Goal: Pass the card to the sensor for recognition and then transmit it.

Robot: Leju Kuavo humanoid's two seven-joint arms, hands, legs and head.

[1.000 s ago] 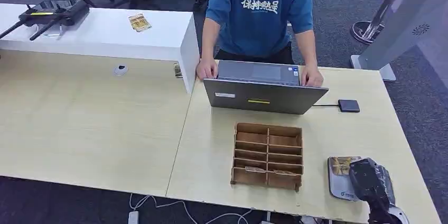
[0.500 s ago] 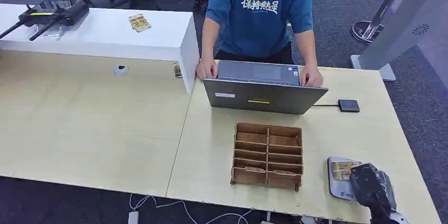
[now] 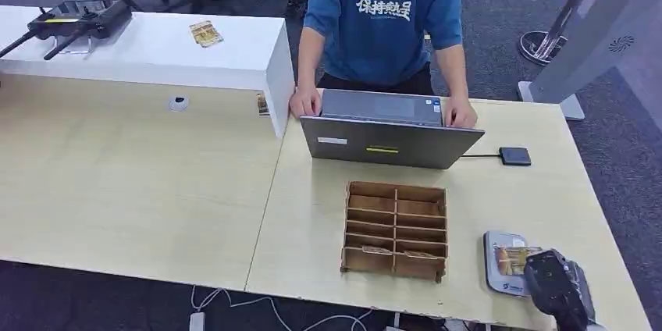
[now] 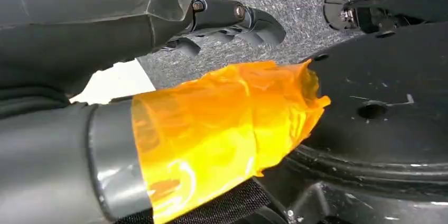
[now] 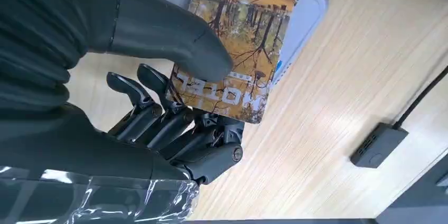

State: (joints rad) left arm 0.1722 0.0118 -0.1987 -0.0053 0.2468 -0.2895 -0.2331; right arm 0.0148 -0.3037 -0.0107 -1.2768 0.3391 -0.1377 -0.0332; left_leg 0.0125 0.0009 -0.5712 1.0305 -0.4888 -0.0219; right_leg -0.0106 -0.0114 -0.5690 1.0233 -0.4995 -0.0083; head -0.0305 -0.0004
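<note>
- Card (image 3: 513,259) is lying over the grey sensor pad (image 3: 496,247) at the near right of the table (image 3: 156,183), head view; right hand (image 3: 556,284) is hovering just nearer than it. A person is holding the laptop (image 3: 388,142) by its sides on the far side.
- Compared with a second ago, the hand is sitting nearer and lower, and more of the card is showing.
- Left wrist view: left hand (image 4: 232,20) is hanging over the floor, fingers curled, holding nothing.
- Right wrist view: thumb above and fingers (image 5: 169,123) below are pinching the card's near edge (image 5: 235,49). It looks thin, light, stiff and slick, so a firm edge pinch seems safest.
</note>
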